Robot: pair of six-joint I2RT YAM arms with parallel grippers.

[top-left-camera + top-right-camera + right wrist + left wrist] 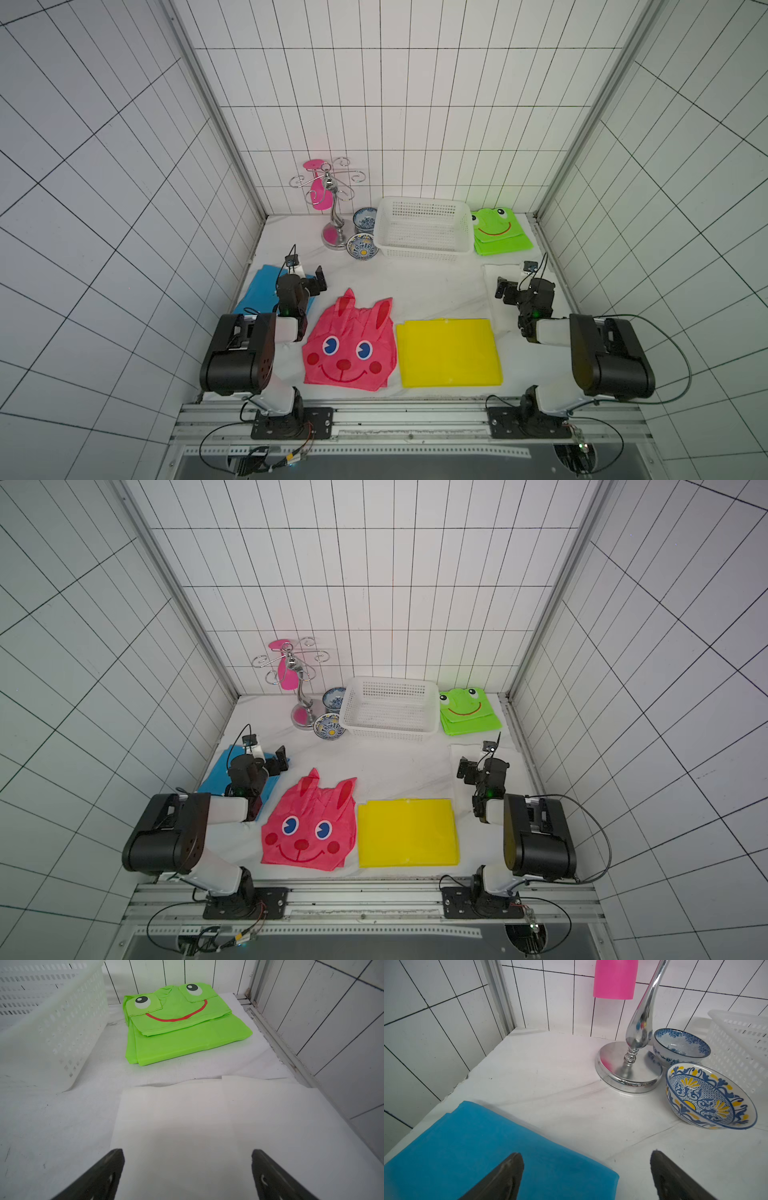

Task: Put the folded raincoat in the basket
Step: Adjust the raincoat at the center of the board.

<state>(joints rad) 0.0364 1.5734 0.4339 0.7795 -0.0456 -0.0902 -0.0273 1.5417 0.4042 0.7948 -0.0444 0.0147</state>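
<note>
L gripper (585,1154) spread wide, nothing pinched, over blue raincoat (488,1157) at 9 o'clock. R gripper (187,1151) likewise spread, above white folded raincoat (187,1115) at 3. Basket (415,252) at 12, upright; green frog raincoat (498,235) just beside, at 1. Pink bunny raincoat (349,345) at 7, yellow raincoat (449,353) at 5, side by side.

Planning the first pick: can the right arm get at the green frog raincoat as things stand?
Probably yes. The right gripper is open over a white folded sheet, and the green frog raincoat lies flat beyond it with nothing between; the basket stands aside.
</note>
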